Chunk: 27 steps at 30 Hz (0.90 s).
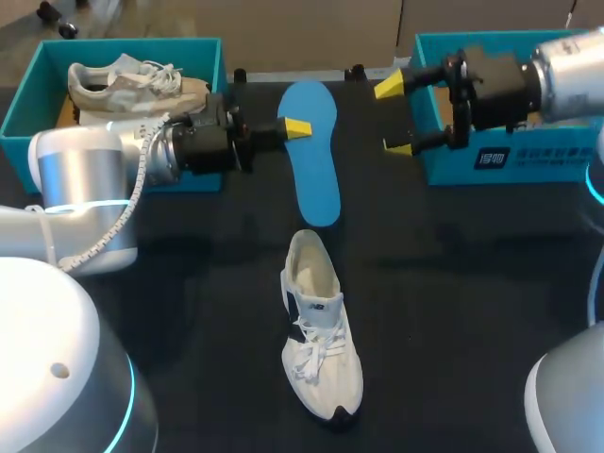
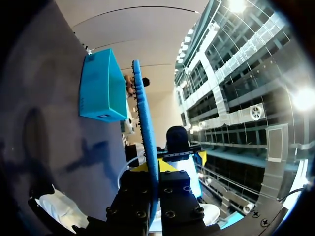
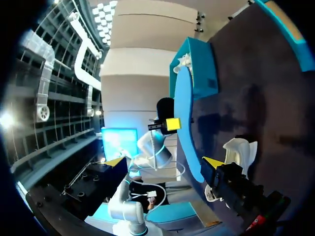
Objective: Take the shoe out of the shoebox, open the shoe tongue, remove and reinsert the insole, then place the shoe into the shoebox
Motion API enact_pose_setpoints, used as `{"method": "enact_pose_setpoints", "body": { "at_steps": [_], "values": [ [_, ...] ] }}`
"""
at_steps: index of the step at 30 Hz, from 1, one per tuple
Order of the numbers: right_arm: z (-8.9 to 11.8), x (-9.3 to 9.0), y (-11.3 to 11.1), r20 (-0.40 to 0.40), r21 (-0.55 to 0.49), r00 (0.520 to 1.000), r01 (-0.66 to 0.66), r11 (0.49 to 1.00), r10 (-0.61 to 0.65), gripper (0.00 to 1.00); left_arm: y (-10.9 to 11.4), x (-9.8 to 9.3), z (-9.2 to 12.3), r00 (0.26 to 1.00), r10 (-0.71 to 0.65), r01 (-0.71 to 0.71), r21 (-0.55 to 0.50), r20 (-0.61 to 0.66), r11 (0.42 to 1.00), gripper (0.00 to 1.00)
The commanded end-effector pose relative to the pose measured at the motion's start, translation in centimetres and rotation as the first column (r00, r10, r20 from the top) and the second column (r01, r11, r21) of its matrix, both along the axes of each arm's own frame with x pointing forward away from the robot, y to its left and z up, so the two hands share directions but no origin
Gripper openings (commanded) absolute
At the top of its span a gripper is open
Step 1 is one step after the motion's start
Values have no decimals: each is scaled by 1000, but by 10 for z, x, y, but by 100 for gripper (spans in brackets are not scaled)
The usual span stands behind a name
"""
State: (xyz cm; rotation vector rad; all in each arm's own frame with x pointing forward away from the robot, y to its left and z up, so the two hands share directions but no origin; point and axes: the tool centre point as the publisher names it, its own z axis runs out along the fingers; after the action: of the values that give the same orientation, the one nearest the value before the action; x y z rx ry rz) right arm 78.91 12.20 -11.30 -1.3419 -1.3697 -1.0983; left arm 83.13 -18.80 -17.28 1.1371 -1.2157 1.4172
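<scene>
My left gripper (image 1: pixel 294 127) is shut on the edge of the blue insole (image 1: pixel 313 156) and holds it above the table's far middle. In the left wrist view the insole (image 2: pixel 144 118) stands edge-on between the fingers of that gripper (image 2: pixel 153 189). My right gripper (image 1: pixel 394 117) stands open just right of the insole, in front of the right teal shoebox (image 1: pixel 491 160). In the right wrist view the insole (image 3: pixel 184 113) lies ahead of that open gripper (image 3: pixel 163 162). The white shoe (image 1: pixel 321 330) lies on the table nearer to me, also seen as the shoe (image 3: pixel 240 150) and the shoe (image 2: pixel 59 211).
A second teal box (image 1: pixel 28 104) at the far left holds another light shoe (image 1: pixel 127 83). The dark tabletop (image 1: pixel 453 311) spreads around the white shoe. The right shoebox (image 2: pixel 101 86) shows ahead of the left gripper.
</scene>
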Motion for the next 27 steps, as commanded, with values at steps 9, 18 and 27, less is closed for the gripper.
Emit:
{"method": "enact_pose_setpoints", "body": {
  "at_steps": [9, 18, 27],
  "values": [
    [-6, 4, 7, 2, 151, 1000, -2, 989, 2, 100, 13, 1, 12, 977, -30, 26, 18, 213, 999, 0],
    [-8, 3, 5, -7, 175, 1000, -3, 985, 4, 100, 19, 5, 20, 756, -22, -29, 67, 654, 997, 0],
    [-8, 3, 5, -7, 175, 1000, -3, 985, 4, 100, 23, 17, 24, 343, -76, -79, 109, 936, 991, 0]
  ]
}}
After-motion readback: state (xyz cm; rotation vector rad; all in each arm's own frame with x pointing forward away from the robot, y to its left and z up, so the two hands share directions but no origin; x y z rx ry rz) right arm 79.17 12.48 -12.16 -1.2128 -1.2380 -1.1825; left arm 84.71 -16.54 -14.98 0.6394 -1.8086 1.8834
